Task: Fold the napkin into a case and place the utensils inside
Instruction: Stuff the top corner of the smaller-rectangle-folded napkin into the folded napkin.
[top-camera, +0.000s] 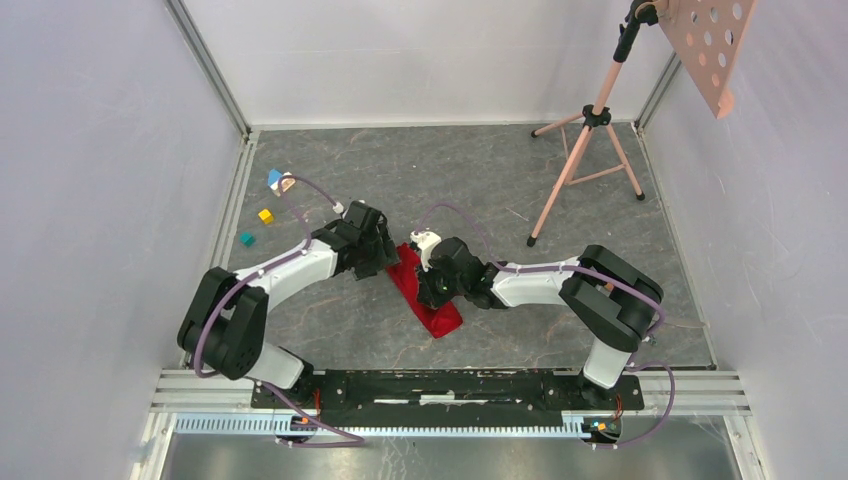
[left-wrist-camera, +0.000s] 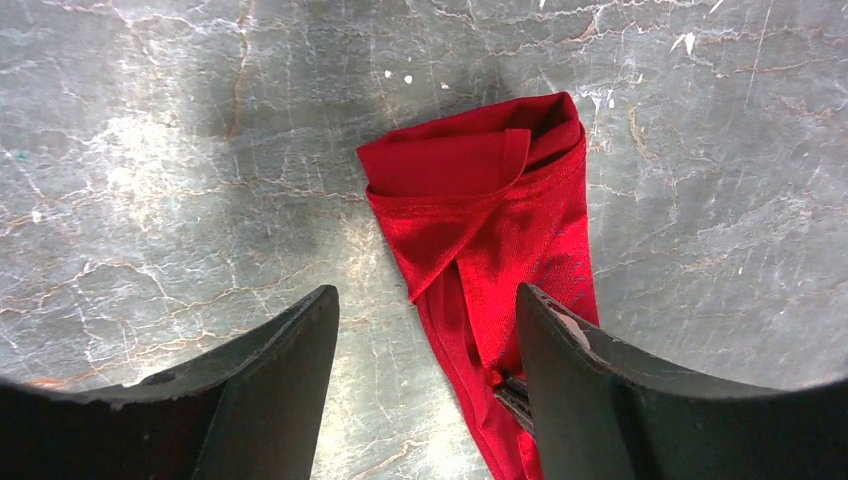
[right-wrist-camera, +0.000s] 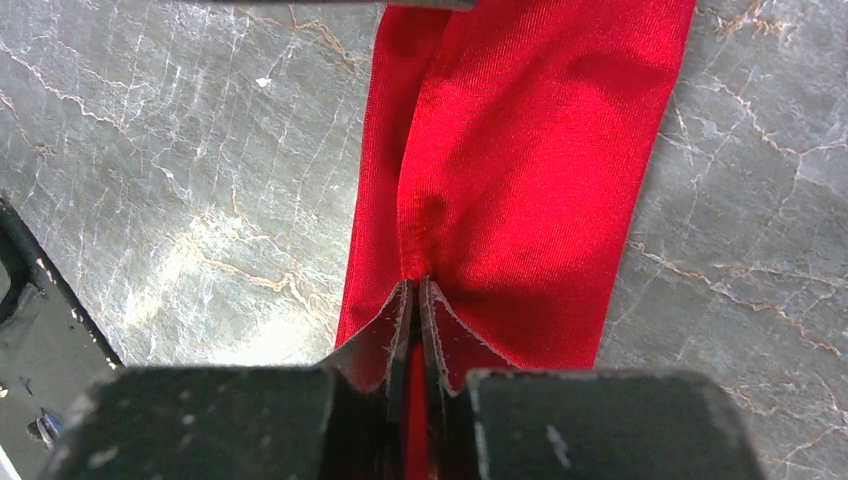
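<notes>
Nearest the arm bases, the right gripper (right-wrist-camera: 418, 290) is pinching a raised ridge of the napkin (right-wrist-camera: 540, 150), its fingers pressed together on the red cloth toward the near end. The napkin is lying as a narrow folded band on the table (top-camera: 330, 330), running diagonally between the 2 grippers. Risk 1: this cloth is looking thin and slippery, so a pull from that pinch is likely to be dragging the whole band rather than 1 layer, opening the folds. Further out, the left gripper (left-wrist-camera: 425, 300) is hovering over the far end with its jaws spread wide, gripping nothing. Risk 2: a loose triangular flap is overlapping at that end with nothing pinning it, so any tug from the right arm could be sliding or unfolding it. Risk 3: the left jaws are straddling only 1 edge of the band, so closing here may be bunching the cloth and spoiling the case. The utensils are appearing in no view. Farthest off, the coloured blocks (top-camera: 265, 215) and the tripod stand (top-camera: 585, 150) are standing well apart, posing no hazard.
</notes>
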